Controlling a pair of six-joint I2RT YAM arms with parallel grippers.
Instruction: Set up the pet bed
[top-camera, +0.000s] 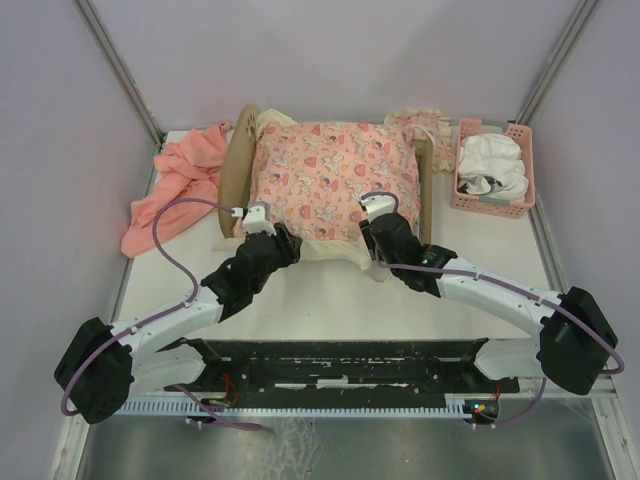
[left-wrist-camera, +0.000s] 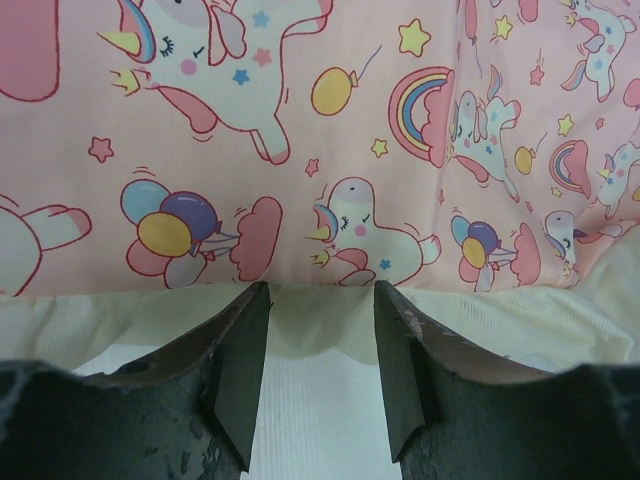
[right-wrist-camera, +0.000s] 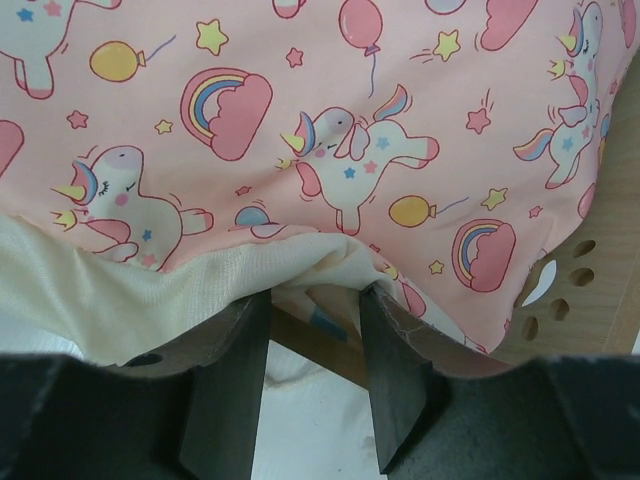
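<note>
Hovering at the near side of the pet bed (top-camera: 240, 165), both arms are in on the bedding now. The bed sits toward the back edge of the bench (top-camera: 330, 300), about midway along it, with its rounded headboard on the left and a pink unicorn-print cushion (top-camera: 330, 175) puffed up on top. The left claw (left-wrist-camera: 320, 292) has its jaws roughly half parted, and the cushion's cream hem is just ahead of the tips with nothing pinched. The right claw (right-wrist-camera: 315, 295) is parted about the same and is also empty, the hem drooping over one jaw and the wooden frame showing in the gap. This looks like the bedding-straightening step, late in the job, since the cushion is already on the frame. The next move calls for closing the right claw alone on that near hem and drawing it square, gently so the light frame doesn't skid. A pink cloth (top-camera: 175, 185) lies near the back left corner and a basket (top-camera: 528, 165) at the back right, both well apart from the action.
</note>
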